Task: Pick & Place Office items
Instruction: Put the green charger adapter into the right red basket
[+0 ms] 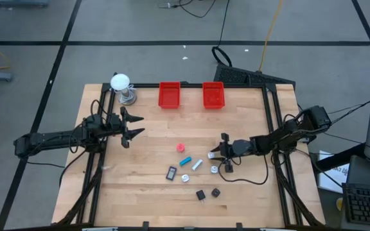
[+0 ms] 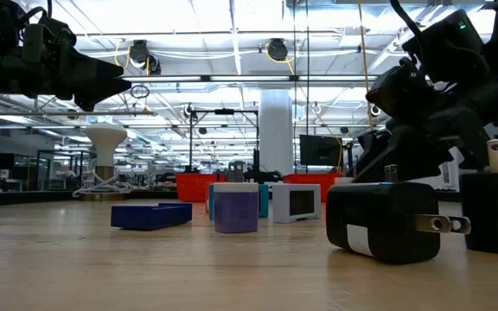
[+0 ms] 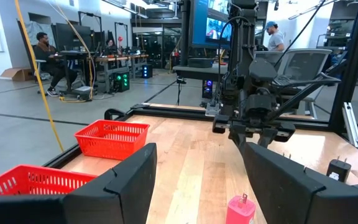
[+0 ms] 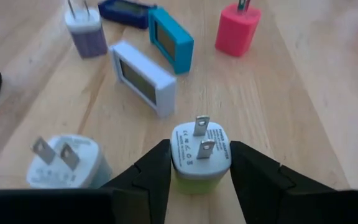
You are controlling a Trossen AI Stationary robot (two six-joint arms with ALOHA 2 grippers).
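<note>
In the high view the bench (image 1: 146,192) fills the middle of the frame, with two red bins (image 1: 169,94) side by side at its upper edge and a white ball on a stand (image 1: 122,86) at the upper left. The left gripper (image 1: 133,126) sits at left of centre, its fingers spread and holding nothing, well apart from the items. The right gripper (image 1: 218,155) sits right of centre, over a small white plug (image 1: 214,169) at the right end of the scatter. The rest lie in the lower middle: a pink plug (image 1: 180,147), a cyan piece (image 1: 185,160), a pale blue piece (image 1: 197,164), a dark flat rectangle (image 1: 171,172), two white round pieces (image 1: 185,178) and two black cubes (image 1: 201,194) lowest of all. In the low view a black plug (image 2: 386,221) stands at right in front, a lilac plug (image 2: 235,208) at centre, a blue flat piece (image 2: 151,215) to its left, and a white screened piece (image 2: 296,202) behind; the right arm looms dark at upper right. In the left wrist view the spread fingers (image 3: 126,180) frame the lower edge, the pink plug (image 3: 241,210) between them and farther off, bins at left. In the right wrist view the fingers (image 4: 151,180) touch both sides of a white plug with a yellow-green base (image 4: 201,155), prongs up, at lower centre; another white plug (image 4: 64,162) lies at lower left.
</note>
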